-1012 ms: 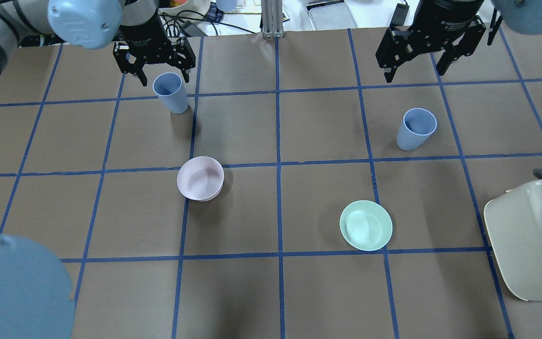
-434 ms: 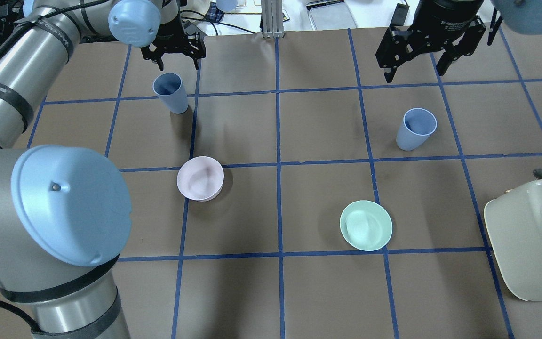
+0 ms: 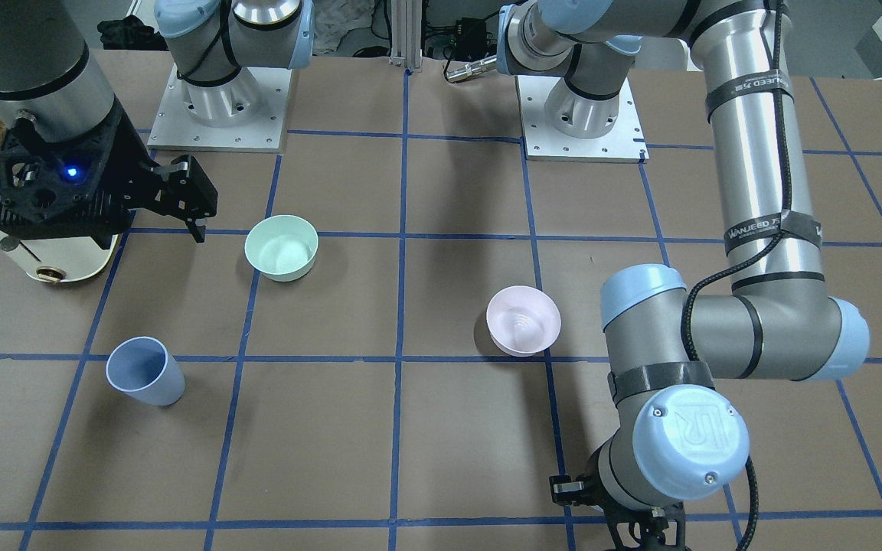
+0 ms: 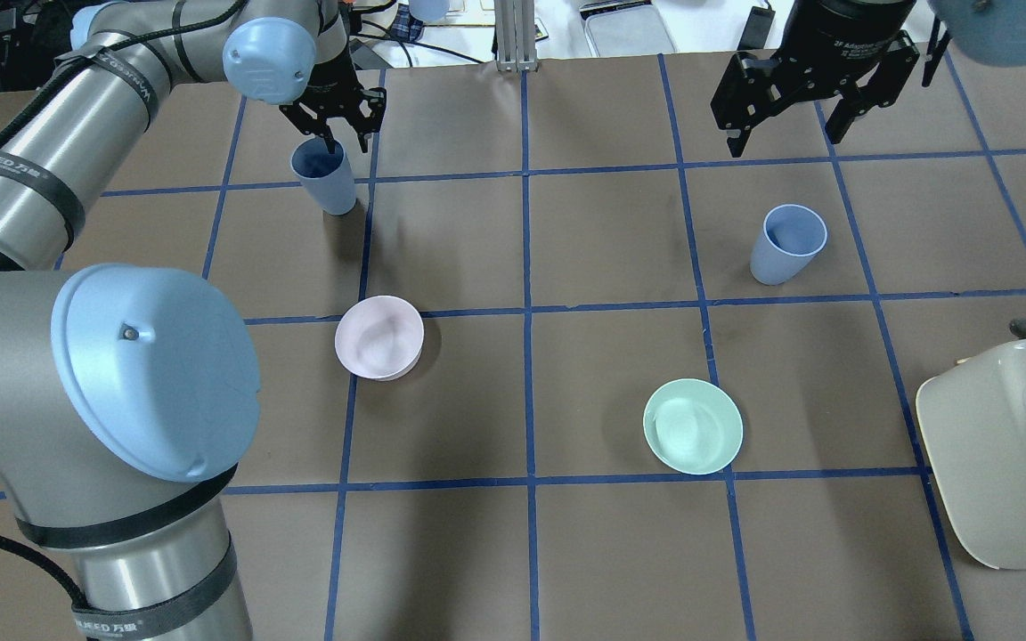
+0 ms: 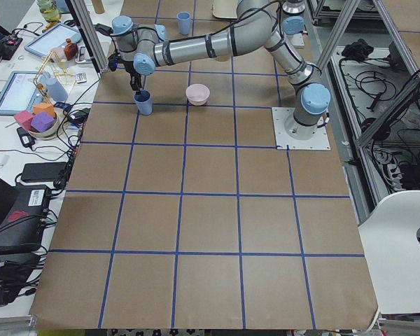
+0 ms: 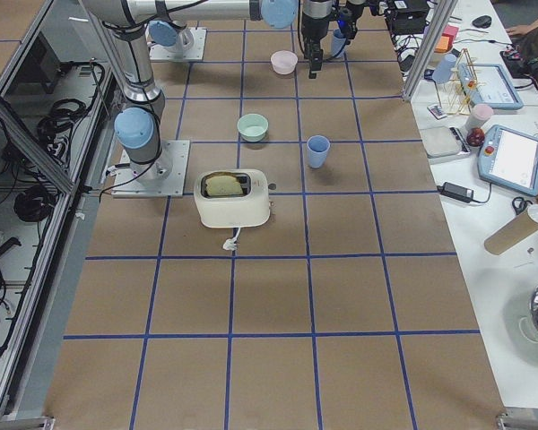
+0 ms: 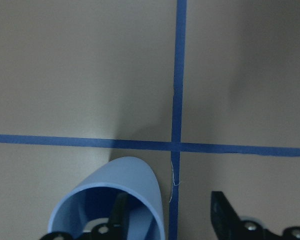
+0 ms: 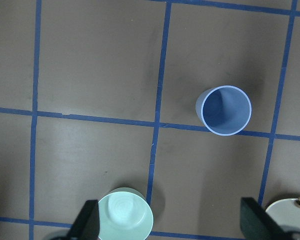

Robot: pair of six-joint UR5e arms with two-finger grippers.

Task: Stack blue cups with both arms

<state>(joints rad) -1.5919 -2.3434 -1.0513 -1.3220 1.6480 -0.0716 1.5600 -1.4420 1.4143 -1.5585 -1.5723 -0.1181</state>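
Two blue cups stand upright on the table. The left cup (image 4: 326,185) is at the back left. My left gripper (image 4: 345,138) is open and low over it. In the left wrist view one finger (image 7: 118,216) is inside the cup (image 7: 135,185) and the other is outside its wall. The right cup (image 4: 787,246) stands free; it also shows in the right wrist view (image 8: 223,110) and the front view (image 3: 143,373). My right gripper (image 4: 785,125) is open and empty, held high behind that cup.
A pale pink bowl (image 4: 379,338) sits left of centre and a mint-green bowl (image 4: 693,426) right of centre. A cream toaster (image 4: 994,463) stands at the right edge. My left arm's big elbow (image 4: 148,383) fills the near left.
My left arm has swung in and its gripper has dropped onto the left cup's rim, one finger now inside it. The right gripper and both cups have not moved.
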